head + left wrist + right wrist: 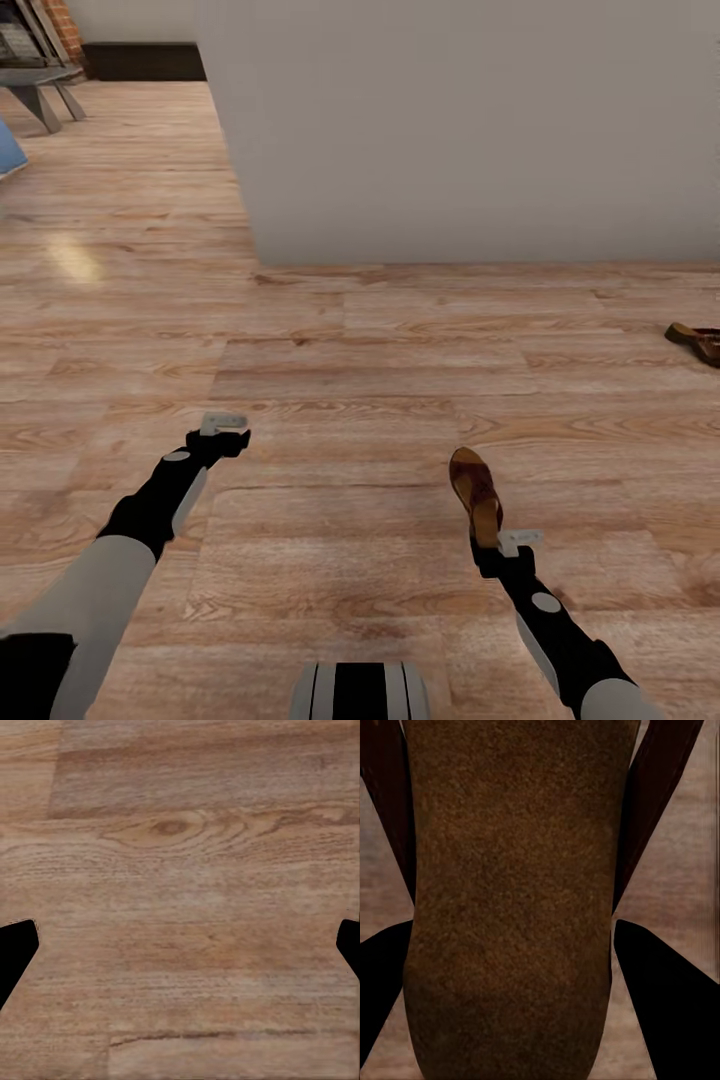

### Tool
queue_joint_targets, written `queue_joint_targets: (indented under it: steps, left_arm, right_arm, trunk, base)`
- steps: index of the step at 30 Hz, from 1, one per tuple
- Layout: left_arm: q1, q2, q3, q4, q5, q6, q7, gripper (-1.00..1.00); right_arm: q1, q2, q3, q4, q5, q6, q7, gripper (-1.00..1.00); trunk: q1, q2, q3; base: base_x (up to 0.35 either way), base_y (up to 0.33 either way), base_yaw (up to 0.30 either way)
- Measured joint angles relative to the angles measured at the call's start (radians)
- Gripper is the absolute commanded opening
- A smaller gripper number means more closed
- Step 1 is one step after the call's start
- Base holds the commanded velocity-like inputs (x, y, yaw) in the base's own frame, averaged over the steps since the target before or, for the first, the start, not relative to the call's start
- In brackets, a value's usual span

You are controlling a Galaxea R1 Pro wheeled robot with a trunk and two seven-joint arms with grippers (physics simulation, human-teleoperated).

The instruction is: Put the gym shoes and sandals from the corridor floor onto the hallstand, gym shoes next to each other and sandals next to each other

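A: What has the right gripper got?

B: It grips a sandal by the heel end. In the head view that sandal sits low and right of centre, tan footbed showing, toe pointing up the frame away from the robot. In the right wrist view the brown footbed runs between the two black fingers, which press on either side of it.

A: Is it off the corridor floor?

B: I cannot tell from these views; the planks show right around it.

A: And the left gripper?

B: Spread wide with nothing in it. It is at the lower left of the head view over bare planks, and in the left wrist view the black fingertips sit at the two side edges with wood grain between them.

A: The other sandal?

B: A second sandal lies at the right edge of the head view, partly cut off, well apart from the held one.

A: Anything else?

B: A pale grey wall fills the upper middle and right, and a grey stand's legs show at the upper left
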Motion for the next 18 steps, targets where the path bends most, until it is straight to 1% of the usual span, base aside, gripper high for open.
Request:
queue_joint_targets:
  steps: [3, 4, 5, 6, 7, 8, 10, 11, 14, 18]
  left_arm:
    - [0.000, 0.004, 0.002, 0.049, 0.000, -0.005, 0.002, 1.00]
    - [0.001, 0.008, 0.002, 0.067, 0.001, -0.006, 0.002, 1.00]
    - [0.008, 0.013, 0.003, 0.087, 0.003, -0.008, 0.003, 1.00]
    - [0.012, 0.014, 0.003, 0.091, 0.004, -0.010, 0.003, 1.00]
    - [0.021, 0.016, 0.004, 0.097, 0.005, -0.018, 0.004, 1.00]
    - [0.036, 0.018, 0.004, 0.104, 0.006, -0.059, 0.005, 1.00]
    - [0.052, 0.019, 0.004, 0.109, 0.006, -0.099, 0.007, 1.00]
    - [0.067, 0.018, 0.004, 0.111, 0.007, -0.119, 0.008, 1.00]
    - [0.081, 0.017, 0.004, 0.117, 0.008, -0.129, 0.009, 1.00]
    - [0.085, 0.013, 0.004, 0.116, 0.010, -0.127, 0.009, 1.00]
  right_arm:
    - [0.000, -0.004, -0.001, -0.002, -0.001, -0.047, -0.001, -1.00]
    - [0.000, -0.011, -0.001, -0.002, -0.001, -0.069, -0.002, -1.00]
    - [0.001, -0.023, -0.003, -0.001, -0.003, -0.101, -0.003, -1.00]
    - [0.001, -0.027, -0.001, 0.000, -0.003, -0.112, -0.003, -1.00]
    - [0.002, -0.034, -0.002, 0.000, -0.005, -0.129, -0.003, -1.00]
    - [0.012, -0.043, -0.005, 0.002, -0.018, -0.155, -0.004, -1.00]
    - [0.024, -0.052, -0.017, 0.002, -0.038, -0.168, -0.004, -1.00]
    - [0.030, -0.058, -0.036, -0.001, -0.055, -0.175, -0.003, -1.00]
    - [0.032, -0.068, -0.046, -0.002, -0.059, -0.180, -0.002, -1.00]
    - [0.033, -0.075, -0.046, -0.003, -0.059, -0.180, -0.003, -1.00]
  trunk:
    - [-0.001, 0.001, 0.016]
    - [-0.002, 0.001, 0.022]
    - [-0.002, 0.001, 0.027]
    - [-0.003, 0.001, 0.033]
    - [-0.003, 0.002, 0.038]
    - [-0.004, 0.002, 0.043]
    - [-0.004, 0.002, 0.053]
    - [-0.005, 0.003, 0.057]
    - [-0.006, 0.003, 0.069]
    - [-0.008, 0.004, 0.085]
  base:
    - [0.000, 0.000, 0.000]
    - [0.000, 0.000, 0.000]
    - [0.000, 0.000, 0.000]
    - [0.000, 0.000, 0.000]
    - [0.000, 0.000, -0.032]
    - [0.000, 0.000, -0.032]
    - [0.000, 0.000, -0.013]
    - [0.000, 0.000, -0.003]
    - [0.000, 0.000, -0.001]
    - [0.000, 0.000, 0.000]
